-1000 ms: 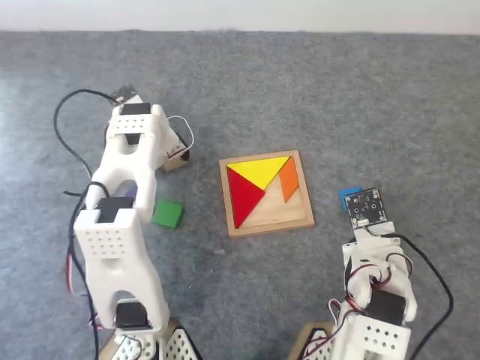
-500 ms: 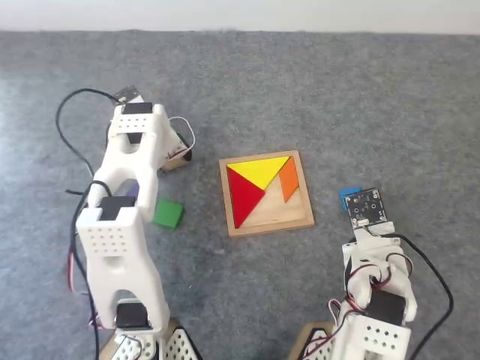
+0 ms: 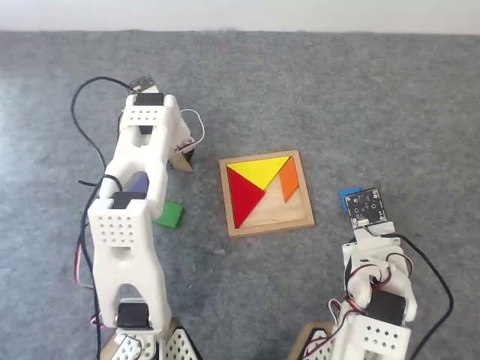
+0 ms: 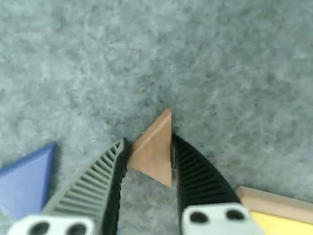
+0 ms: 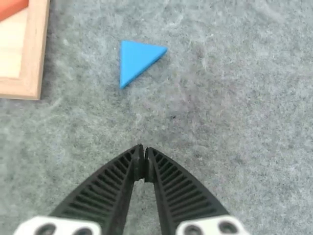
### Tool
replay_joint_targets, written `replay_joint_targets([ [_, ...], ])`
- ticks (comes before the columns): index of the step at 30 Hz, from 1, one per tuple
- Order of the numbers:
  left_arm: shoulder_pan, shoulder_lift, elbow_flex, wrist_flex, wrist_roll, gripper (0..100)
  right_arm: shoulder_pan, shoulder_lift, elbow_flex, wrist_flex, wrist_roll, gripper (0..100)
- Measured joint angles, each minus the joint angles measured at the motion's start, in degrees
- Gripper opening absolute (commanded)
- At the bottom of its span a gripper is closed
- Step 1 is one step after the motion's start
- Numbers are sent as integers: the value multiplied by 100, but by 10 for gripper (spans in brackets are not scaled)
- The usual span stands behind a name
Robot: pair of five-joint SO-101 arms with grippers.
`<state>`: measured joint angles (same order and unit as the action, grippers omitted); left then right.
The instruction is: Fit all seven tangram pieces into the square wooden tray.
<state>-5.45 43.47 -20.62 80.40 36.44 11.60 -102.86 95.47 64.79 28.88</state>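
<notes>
**A:** Tray (image 3: pixel 285 214) sits mid-worktop (image 3: pixel 375 112) with three pieces (image 3: pixel 244 196) inside. And the claws?

**B:** Left claw (image 4: pixel 146 144) grips a tan triangle (image 4: pixel 155 156) near the tray. Right claw (image 5: pixel 143 149) is closed and empty, near a blue triangle (image 5: pixel 134 61).

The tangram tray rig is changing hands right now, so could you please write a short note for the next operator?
Left end effector: shut on the tan triangle, left of the tray.
Right end effector: shut, empty, near the light blue triangle, which lies right of the tray.
Done: red triangle, yellow triangle and orange piece sit in the tray.
To do: place the tan triangle, then the light blue triangle, the green piece and the dark blue triangle, both beside the left arm.
</notes>
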Motion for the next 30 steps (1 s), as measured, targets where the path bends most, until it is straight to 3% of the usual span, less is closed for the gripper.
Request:
replay_joint_targets([
  [10,352,-246,-53,703,-993,11,0,0,0,0,0,8],
  [21,1380,-2321,1389,923,-1626,11,0,0,0,0,0,8],
  [25,2382,-3165,2576,79,-1653,12,0,0,0,0,0,8],
  [30,3385,-3622,4114,-1855,-1697,12,0,0,0,0,0,8],
])
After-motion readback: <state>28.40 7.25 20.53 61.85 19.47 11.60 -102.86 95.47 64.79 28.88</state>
